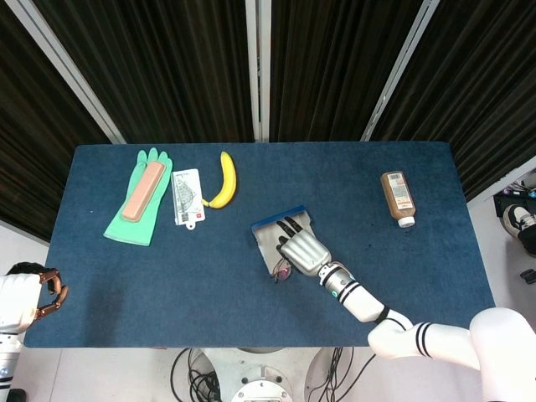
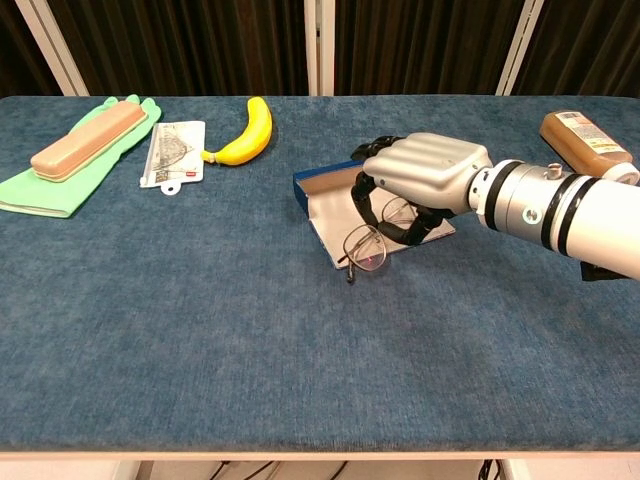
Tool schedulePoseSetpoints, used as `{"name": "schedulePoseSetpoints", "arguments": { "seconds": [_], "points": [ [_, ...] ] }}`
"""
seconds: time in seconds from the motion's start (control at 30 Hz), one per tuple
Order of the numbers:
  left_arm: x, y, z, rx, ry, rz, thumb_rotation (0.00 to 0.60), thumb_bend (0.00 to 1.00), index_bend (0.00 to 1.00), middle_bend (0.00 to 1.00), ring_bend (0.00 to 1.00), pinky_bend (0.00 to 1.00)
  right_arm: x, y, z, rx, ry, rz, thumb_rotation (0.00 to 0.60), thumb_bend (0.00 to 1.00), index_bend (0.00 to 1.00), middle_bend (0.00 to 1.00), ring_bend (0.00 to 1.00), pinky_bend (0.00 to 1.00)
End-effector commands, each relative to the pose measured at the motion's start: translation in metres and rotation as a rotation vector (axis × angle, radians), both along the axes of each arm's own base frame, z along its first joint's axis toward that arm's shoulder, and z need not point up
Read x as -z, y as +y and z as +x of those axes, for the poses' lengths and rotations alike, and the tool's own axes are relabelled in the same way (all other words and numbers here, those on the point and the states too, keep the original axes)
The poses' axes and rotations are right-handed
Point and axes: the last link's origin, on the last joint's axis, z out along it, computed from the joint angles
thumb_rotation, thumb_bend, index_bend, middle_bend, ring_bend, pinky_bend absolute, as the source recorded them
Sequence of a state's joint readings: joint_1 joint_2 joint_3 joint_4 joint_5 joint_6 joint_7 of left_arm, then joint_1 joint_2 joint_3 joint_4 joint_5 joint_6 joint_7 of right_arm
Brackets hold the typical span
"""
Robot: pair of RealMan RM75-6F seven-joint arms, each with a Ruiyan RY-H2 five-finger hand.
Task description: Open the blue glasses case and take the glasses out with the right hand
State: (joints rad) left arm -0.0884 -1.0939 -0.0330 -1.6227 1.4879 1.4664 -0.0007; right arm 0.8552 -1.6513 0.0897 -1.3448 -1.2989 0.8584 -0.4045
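Note:
The blue glasses case (image 1: 266, 224) (image 2: 312, 197) lies open in the middle of the table, its pale lining facing up. My right hand (image 1: 303, 249) (image 2: 425, 170) is down over the case, with fingers and thumb curled around one lens of the wire-framed glasses (image 1: 280, 270) (image 2: 366, 247). The other lens sticks out past the case's near edge. My left hand (image 1: 46, 293) hangs off the table's near left corner, fingers curled in and holding nothing; the chest view does not show it.
At the far left a green glove (image 1: 134, 216) (image 2: 40, 190) lies under a pink oblong case (image 1: 144, 191) (image 2: 85, 142). Beside them are a flat packet (image 1: 187, 197) (image 2: 173, 152) and a banana (image 1: 224, 180) (image 2: 248, 133). A brown bottle (image 1: 398, 198) (image 2: 585, 135) lies at the far right.

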Motion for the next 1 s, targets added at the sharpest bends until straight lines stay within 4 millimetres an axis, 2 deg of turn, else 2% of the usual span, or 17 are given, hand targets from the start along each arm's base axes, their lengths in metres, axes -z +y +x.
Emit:
{"name": "schedulePoseSetpoints", "arguments": {
  "seconds": [0.03,0.17,0.33,0.47,0.53,0.67,0.73,0.87,1.0],
  "points": [
    [0.000,0.000,0.000,0.000,0.001,0.000,0.600,0.37,0.66,0.66,0.43,0.34,-0.011,0.006,0.012,-0.053,-0.028,0.011,0.600,0.50,0.69,0.38,0.00,0.00],
    [0.000,0.000,0.000,0.001,0.005,0.000,0.600,0.37,0.66,0.67,0.43,0.34,-0.011,0.013,0.031,-0.096,-0.060,0.055,0.600,0.50,0.69,0.38,0.00,0.00],
    [0.000,0.000,0.000,0.000,0.007,0.003,0.600,0.37,0.66,0.66,0.43,0.34,0.014,0.022,0.058,-0.152,-0.051,0.129,0.600,0.49,0.67,0.37,0.00,0.00],
    [0.000,0.000,0.000,-0.001,0.005,0.003,0.600,0.37,0.66,0.67,0.43,0.34,0.034,0.028,0.075,-0.196,-0.033,0.158,0.600,0.47,0.60,0.34,0.00,0.00],
    [0.000,0.000,0.000,-0.001,0.004,0.002,0.600,0.37,0.66,0.67,0.43,0.34,0.042,0.029,0.080,-0.215,-0.012,0.160,0.600,0.43,0.51,0.30,0.00,0.00],
    [0.000,0.000,0.000,-0.001,0.001,0.001,0.600,0.37,0.66,0.67,0.43,0.34,0.047,0.030,0.082,-0.217,0.020,0.148,0.600,0.34,0.12,0.17,0.00,0.00],
    [0.000,0.000,0.000,0.000,0.000,0.001,0.600,0.37,0.66,0.67,0.43,0.34,0.041,0.029,0.080,-0.209,0.022,0.127,0.600,0.33,0.03,0.12,0.00,0.00],
    [0.000,0.000,-0.001,-0.001,0.003,-0.001,0.600,0.37,0.66,0.67,0.43,0.34,0.012,0.024,0.070,-0.169,-0.013,0.055,0.600,0.32,0.00,0.09,0.00,0.00],
    [0.000,0.000,0.000,0.000,0.003,0.001,0.600,0.37,0.66,0.66,0.43,0.34,-0.041,0.021,0.038,-0.069,-0.051,-0.081,0.600,0.32,0.00,0.10,0.00,0.00]
  ]
}}
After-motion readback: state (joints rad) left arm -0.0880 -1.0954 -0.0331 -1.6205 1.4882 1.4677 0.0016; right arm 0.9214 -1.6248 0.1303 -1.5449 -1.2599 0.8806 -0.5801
